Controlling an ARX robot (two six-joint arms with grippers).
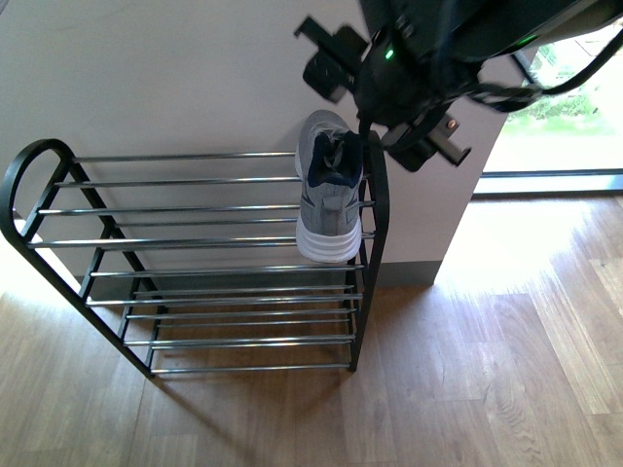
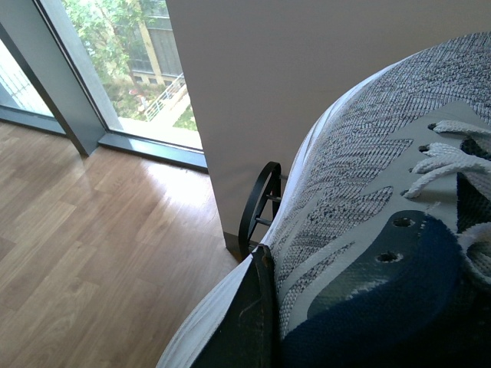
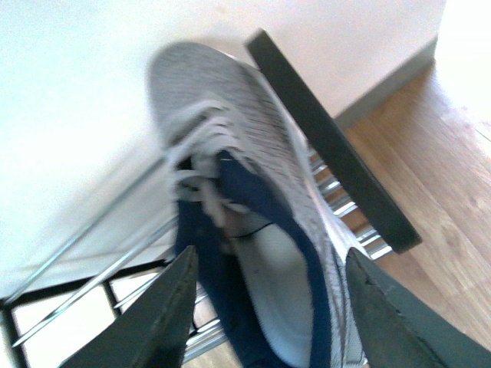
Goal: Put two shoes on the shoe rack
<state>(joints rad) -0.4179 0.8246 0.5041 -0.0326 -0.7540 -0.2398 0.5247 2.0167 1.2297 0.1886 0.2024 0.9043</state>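
Observation:
A grey knit sneaker with a white sole and navy collar lies on the top bars of the shoe rack, at its right end, toe toward the wall. My right arm is just above it. In the right wrist view this sneaker sits between the spread fingers of my open right gripper, beside the rack's black end frame. My left gripper is shut on a grey knit sneaker that fills the left wrist view, one finger flat against its side. It is not the same sneaker.
The rack stands against a white wall on a wooden floor. A floor-to-ceiling window is to the right. The rack's looped end shows past the sneaker's toe. The lower tiers hold nothing.

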